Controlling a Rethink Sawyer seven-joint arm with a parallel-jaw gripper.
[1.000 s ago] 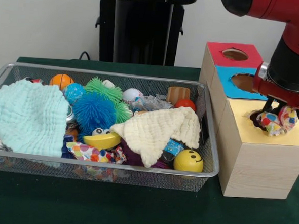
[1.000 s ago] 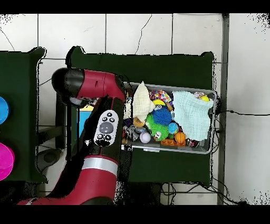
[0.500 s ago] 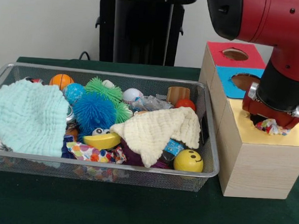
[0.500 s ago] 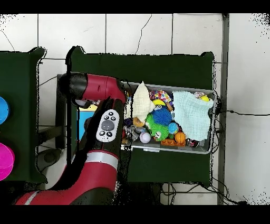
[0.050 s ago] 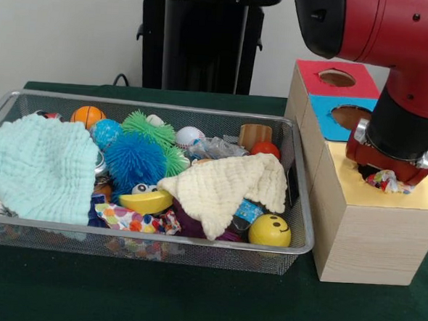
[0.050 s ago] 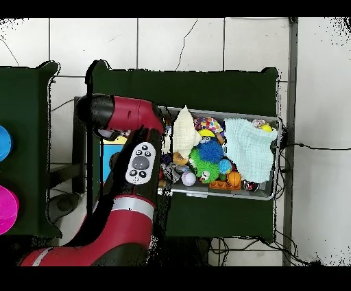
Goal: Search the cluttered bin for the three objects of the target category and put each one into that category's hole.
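My gripper (image 5: 382,177) is low over the hole in the yellow top of the nearest wooden box (image 5: 357,202). The red wrist hides its tips. A multicoloured patterned toy (image 5: 385,182) shows just under it, partly sunk in that hole. Behind are the blue-topped hole (image 5: 350,116) and the red-topped hole (image 5: 337,78). The wire mesh bin (image 5: 194,241) to the left holds a cream cloth (image 5: 223,186), a pale green cloth (image 5: 35,168), a blue spiky ball (image 5: 133,159) and a yellow smiley ball (image 5: 270,230). In the overhead view the arm (image 6: 137,161) covers the boxes and the gripper.
Also in the bin are a green spiky ball (image 5: 149,127), an orange basketball (image 5: 87,116), a baseball (image 5: 189,136) and a patterned piece (image 5: 127,218) at the front. The bin (image 6: 219,154) lies right of the arm overhead. Green cloth covers the table (image 5: 155,295).
Over the last second the arm came down and lowered the patterned toy from above the yellow box into its hole. Nothing has moved in the last half second.
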